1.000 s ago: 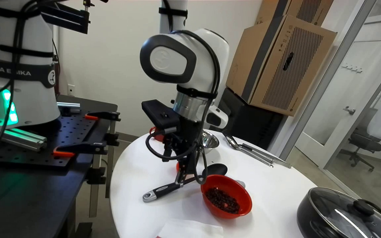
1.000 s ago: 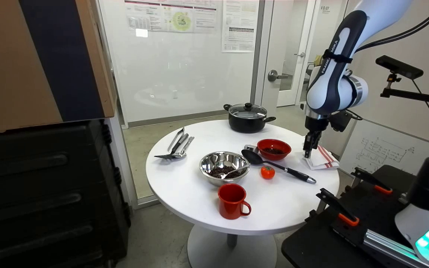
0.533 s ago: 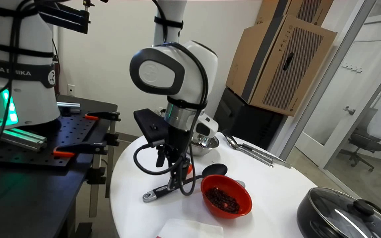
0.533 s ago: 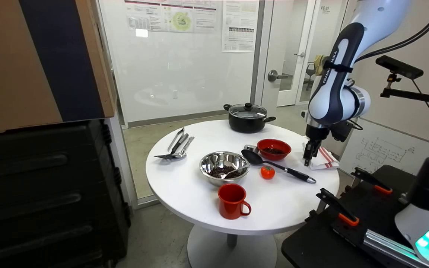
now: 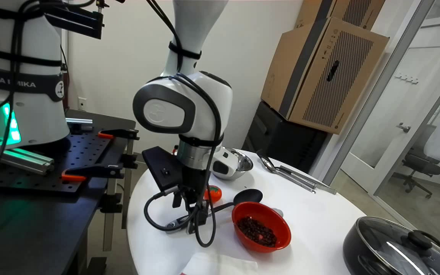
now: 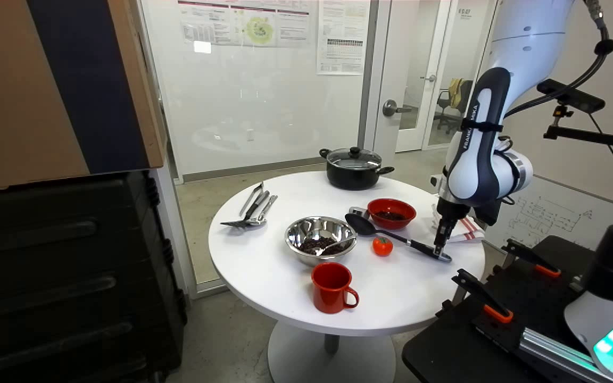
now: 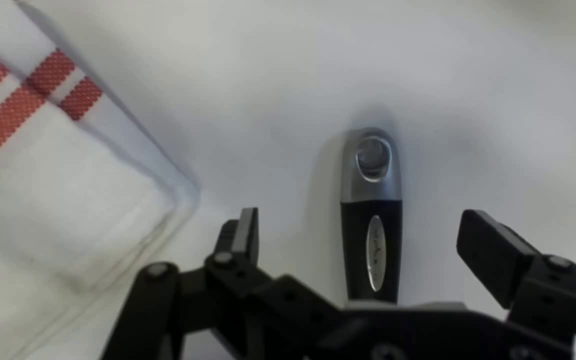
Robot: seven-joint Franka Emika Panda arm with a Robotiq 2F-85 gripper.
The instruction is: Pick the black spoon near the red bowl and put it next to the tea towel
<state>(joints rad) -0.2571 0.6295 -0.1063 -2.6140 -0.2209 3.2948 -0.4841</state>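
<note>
Currently, the black spoon (image 6: 399, 238) lies on the round white table (image 6: 264, 271), its deep head just beside the red bowl (image 6: 398, 225), its grey-tipped handle (image 7: 358, 250) running out the other way. Over that handle, close to its tip, stands the gripper (image 7: 360, 234), its fingers (image 7: 493, 255) spread wide; in the wrist view bare tabletop shows between the handle and either finger, so the spoon sits ungripped. The fingertips stand a little way above the table. Off to one side of the handle lies the tea towel (image 7: 68, 200), white, folded, red-striped, near the spoon but apart from it. Dark bean-like bits (image 5: 256, 231) lie in the red bowl. Just beside the spoon's shaft, on the side away from that bowl, sits a red tomato (image 6: 382, 247). Past the spoon's head stands a shiny steel bowl (image 6: 300, 252) with similar bits and a silver utensil (image 6: 338, 243) in it, and near that a red mug (image 6: 330, 291) stands upright. Farther out lie some kitchen utensils (image 6: 256, 205); a black pot (image 6: 354, 180) wears its glass lid (image 6: 345, 158).
</note>
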